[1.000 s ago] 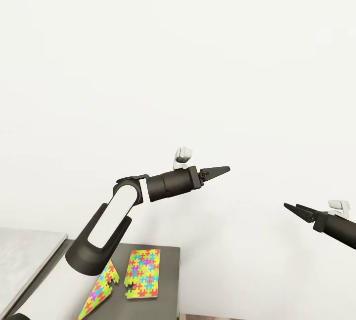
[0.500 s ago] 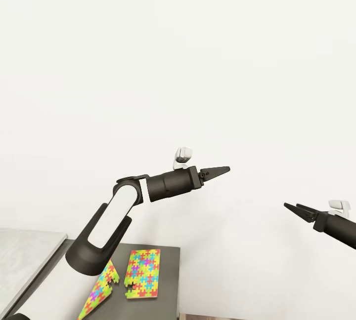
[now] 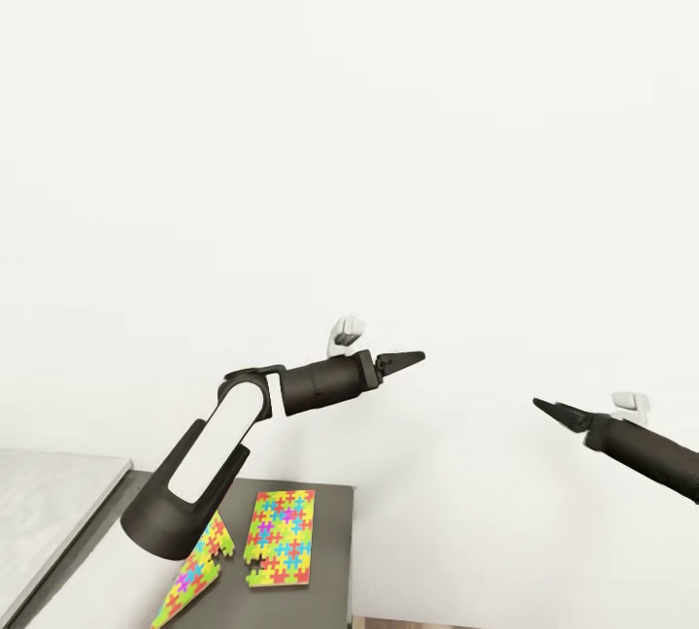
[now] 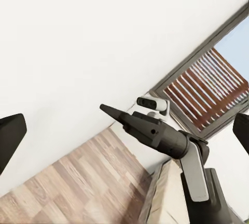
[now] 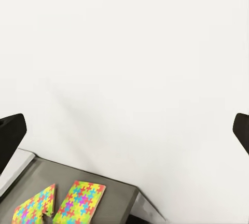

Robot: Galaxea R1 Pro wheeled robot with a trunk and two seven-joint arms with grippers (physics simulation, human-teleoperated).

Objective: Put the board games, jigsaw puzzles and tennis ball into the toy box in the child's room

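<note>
**Both arms raised before a blank wall, puzzles on the dark worktop below**

In the head view the left claw (image 3: pixel 413 357) hangs in mid-air in front of the white wall (image 3: pixel 349 124), pointing toward the right arm. Its fingers come to one narrow dark tip there, yet the left wrist view shows a dark finger (image 4: pixel 10 136) at each side edge with a wide gap between, so the claw stands apart and holds nothing. The right claw (image 3: pixel 546 407) points back toward the left one, well apart from it and a little lower. Its tip also looks like a single wedge from the head, while the right wrist view shows its fingers (image 5: pixel 10 130) spread to the frame's edges, so it too is apart and empty.

The two jigsaw puzzles lie on the dark grey section of the worktop (image 3: pixel 330 551), below the left arm. One jigsaw puzzle (image 3: pixel 282 537) rests face up on the surface. The other jigsaw puzzle (image 3: pixel 197 571) lies flat just beside it, turned at an angle and partly hidden behind the left forearm. The pale section of the worktop (image 3: pixel 49 503) joins the dark one on the left.

The left wrist view looks across at the right arm, with wood-plank floor (image 4: pixel 78 182) beneath and a dark-framed window (image 4: pixel 207 94) beyond.
</note>
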